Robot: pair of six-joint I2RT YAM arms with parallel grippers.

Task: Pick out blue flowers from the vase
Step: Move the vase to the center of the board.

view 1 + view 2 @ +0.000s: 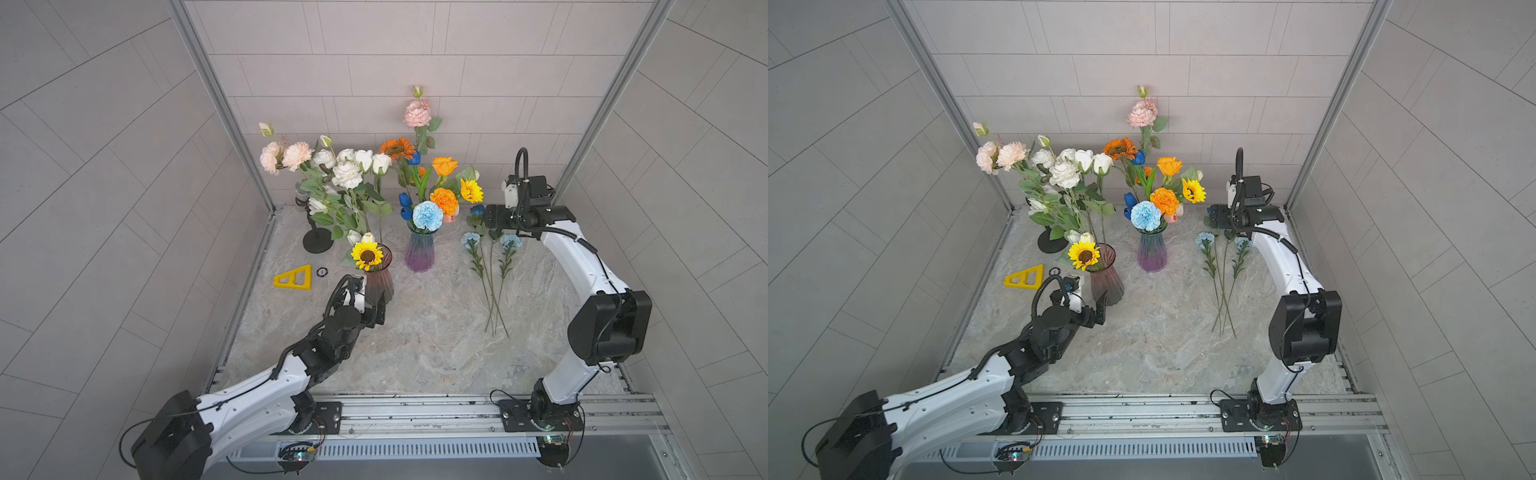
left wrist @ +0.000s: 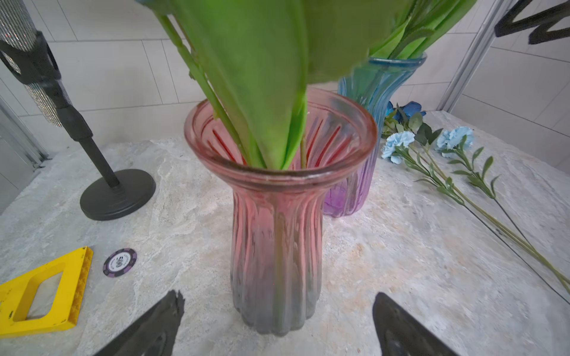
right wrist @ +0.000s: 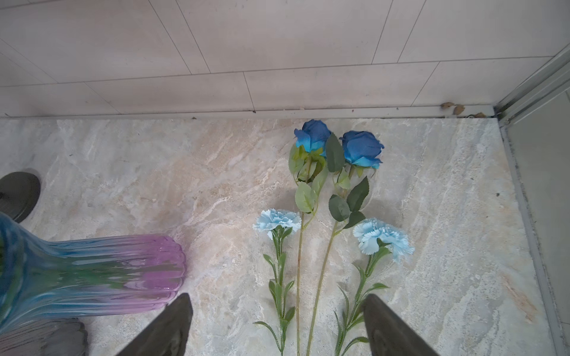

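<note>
Right now the blue-to-purple vase (image 1: 420, 254) stands on the marble table (image 1: 415, 353) toward the back wall, and everything else can be placed from it. In its bouquet one pale-blue carnation (image 1: 427, 215) sits low at the front, just above the rim, with deep-blue tulip buds (image 1: 405, 200) beside it and another tulip bud (image 1: 414, 157) higher up beside the orange sunflower (image 1: 397, 148); orange marigolds (image 1: 444, 200) and a yellow sunflower (image 1: 471, 190) fill the rest.

On the robot's right side of that vase, four blue flowers lie flat on the table, stems running toward the robot and crossing near their ends. The right wrist view shows two deep-blue roses (image 3: 313, 135) farthest from the robot, side by side, and two pale-blue carnations (image 3: 276, 221) nearer, one on each outer side of the rose stems.

The right gripper (image 1: 488, 217) hangs over the rose heads, its fingers (image 3: 166, 326) spread apart in the wrist view with nothing between them; the stems lie on the table below.

On the vase's other side, nearer the robot, stands a pink vase (image 1: 380, 276) holding white blooms and a yellow sunflower (image 1: 367, 255). The left gripper (image 1: 376, 309) sits right by its base, jaws wide apart on either side of the glass without clamping it, as the left wrist view shows.

Beyond the pink vase lie a yellow triangular frame (image 1: 294, 277) and a poker chip (image 1: 321, 272)
</note>
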